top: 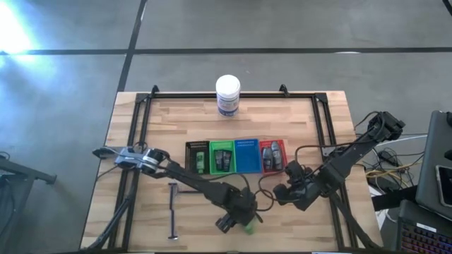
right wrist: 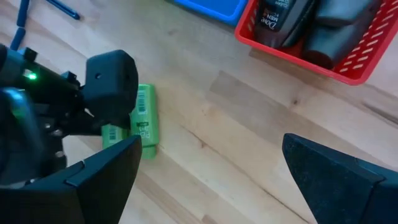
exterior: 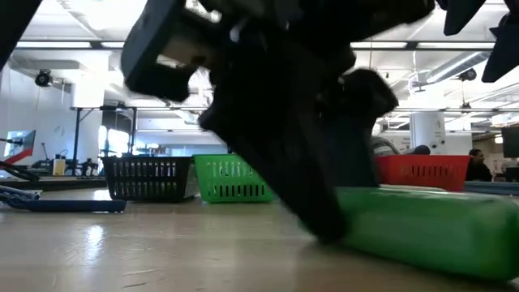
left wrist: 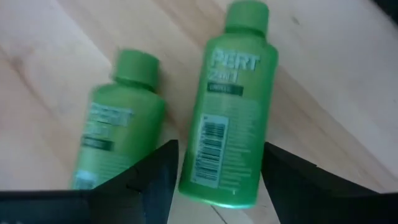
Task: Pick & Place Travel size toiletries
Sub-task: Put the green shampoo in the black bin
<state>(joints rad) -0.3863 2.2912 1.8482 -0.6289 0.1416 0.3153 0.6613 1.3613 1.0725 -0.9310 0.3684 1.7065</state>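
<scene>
Two bright green bottles lie side by side on the wood near the table's near edge, the right one (left wrist: 227, 112) and the left one (left wrist: 112, 124); they show as a green patch (top: 249, 227) in the high view. My left gripper (left wrist: 221, 152) is open and low over them (top: 230, 223), one finger between the bottles and the other outside the right bottle's base. My right gripper (right wrist: 211, 143) is open and hovers (top: 284, 192) to the right, touching nothing. Dark packs sit in the red tray (right wrist: 348, 65). Thin blue sticks (top: 173, 204) lie on the table's left part. My left gripper's fingers (left wrist: 158, 177) stand close on either side of the right green bottle's base end (left wrist: 217, 186), coming from above along its length. The bottle lies flat on the table (exterior: 422, 227). Whether the fingers touch it, I cannot tell.
A row of black (top: 197, 156), green (top: 222, 156), blue (top: 246, 155) and red (top: 272, 155) trays sits mid-table. A white jar (top: 227, 95) stands at the far edge. Black frame rails (top: 138, 134) run along the table's sides. Cables (top: 311, 149) trail near the right arm.
</scene>
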